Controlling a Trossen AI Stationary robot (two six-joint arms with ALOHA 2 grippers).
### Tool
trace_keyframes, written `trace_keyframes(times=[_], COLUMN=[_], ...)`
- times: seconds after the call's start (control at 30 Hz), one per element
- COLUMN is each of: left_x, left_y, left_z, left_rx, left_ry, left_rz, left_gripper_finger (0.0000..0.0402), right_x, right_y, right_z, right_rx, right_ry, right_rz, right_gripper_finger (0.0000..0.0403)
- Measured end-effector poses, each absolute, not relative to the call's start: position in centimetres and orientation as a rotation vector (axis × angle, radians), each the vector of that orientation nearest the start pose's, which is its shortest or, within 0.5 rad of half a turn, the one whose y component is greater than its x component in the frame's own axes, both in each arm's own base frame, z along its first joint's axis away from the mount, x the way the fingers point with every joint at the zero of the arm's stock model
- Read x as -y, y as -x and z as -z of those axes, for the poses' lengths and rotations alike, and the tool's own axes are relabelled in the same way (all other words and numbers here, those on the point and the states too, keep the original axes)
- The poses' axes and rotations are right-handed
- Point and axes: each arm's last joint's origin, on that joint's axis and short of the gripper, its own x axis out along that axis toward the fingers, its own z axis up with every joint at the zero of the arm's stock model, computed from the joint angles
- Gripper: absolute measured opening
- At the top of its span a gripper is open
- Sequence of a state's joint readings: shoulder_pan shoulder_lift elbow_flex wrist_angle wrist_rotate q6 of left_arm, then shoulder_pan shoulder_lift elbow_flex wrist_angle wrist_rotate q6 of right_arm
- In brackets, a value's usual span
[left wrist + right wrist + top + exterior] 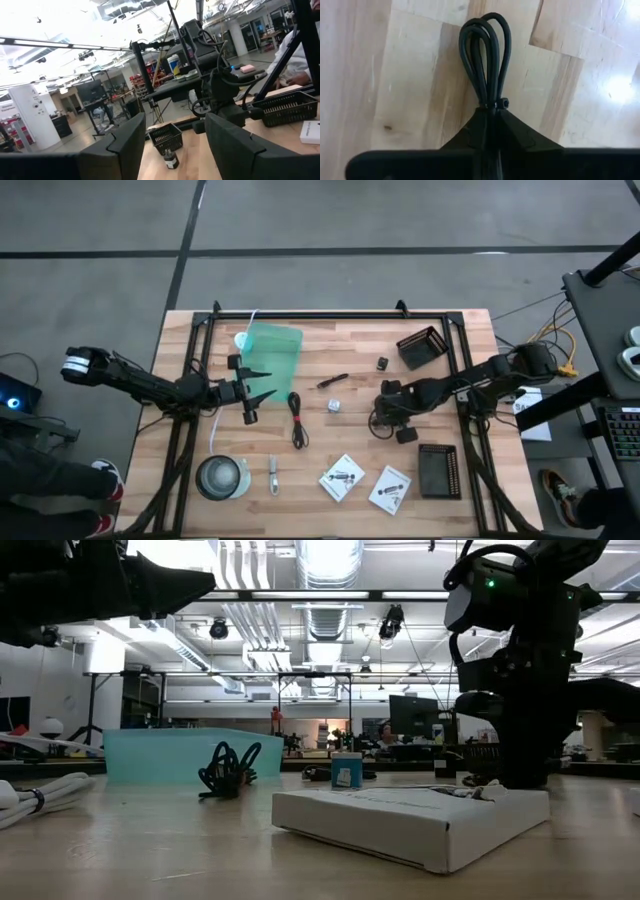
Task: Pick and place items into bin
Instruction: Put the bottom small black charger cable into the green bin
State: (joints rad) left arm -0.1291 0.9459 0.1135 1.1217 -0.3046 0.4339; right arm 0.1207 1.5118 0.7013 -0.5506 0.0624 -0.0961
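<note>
My right gripper [384,418] points down at the table's right middle and is shut on a small black cable bundle [485,55]. My left gripper [262,384] hovers open beside the green bin [272,352], touching nothing. A second bundled black cable [296,418] lies flat between the arms. A short bundled black cable [332,381], a small black connector [382,364] and the tiny silvery cube [334,406] lie on the wood. A bundled white cable and two white packets [343,477] [390,489] lie near the front edge. My right gripper pinches the small cable bundle at its tied neck [499,104] between the two shut fingers, from above, pointing down. The loops [487,35] stick out past the fingertips over the wood. Whether they rest on the table or hang clear, I cannot tell.
A round silvery bowl [221,477] stands at the front left, with a long white cord [215,425] running past it. Two black mesh baskets [421,346] [439,470] sit on the right side. A black frame [330,315] borders the table.
</note>
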Motion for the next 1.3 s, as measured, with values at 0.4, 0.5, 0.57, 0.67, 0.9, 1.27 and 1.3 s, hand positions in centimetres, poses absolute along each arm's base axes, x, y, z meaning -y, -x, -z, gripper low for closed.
trace_keyframes(times=[0.4, 0.5, 0.57, 0.67, 0.9, 1.27, 1.3], left_x=[1.3, 1.3, 1.3, 1.3, 1.3, 1.9, 2.0], left_y=[-16.6, -16.6, -16.6, -16.6, -17.0, -20.9, -21.4], left_z=[-20.4, -20.4, -20.3, -20.3, -20.4, -20.6, -20.9], left_rx=[0.237, 0.237, 0.235, 0.234, 0.226, 0.157, 0.164], left_ry=[-0.370, -0.370, -0.370, -0.371, -0.374, -0.390, -0.389], left_rz=[-0.233, -0.233, -0.232, -0.232, -0.227, -0.154, -0.144], left_gripper_finger=[0.0190, 0.0190, 0.0190, 0.0190, 0.0190, 0.0195, 0.0200], right_x=[-3.0, -3.1, -3.1, -3.0, -2.4, -2.6, -2.6], right_y=[-24.9, -25.5, -25.9, -26.3, -27.1, -28.7, -28.8], right_z=[-16.6, -18.0, -19.0, -20.2, -21.3, -22.1, -22.1], right_rx=[-1.377, -1.330, -1.294, -1.236, -0.876, -0.370, -0.355], right_ry=[0.072, 0.056, 0.059, 0.090, 0.244, 0.342, 0.340], right_rz=[-0.055, -0.048, -0.051, -0.035, 0.138, 0.138, 0.140], right_gripper_finger=[0.0014, 0.0014, 0.0014, 0.0013, 0.0013, 0.0013, 0.0013])
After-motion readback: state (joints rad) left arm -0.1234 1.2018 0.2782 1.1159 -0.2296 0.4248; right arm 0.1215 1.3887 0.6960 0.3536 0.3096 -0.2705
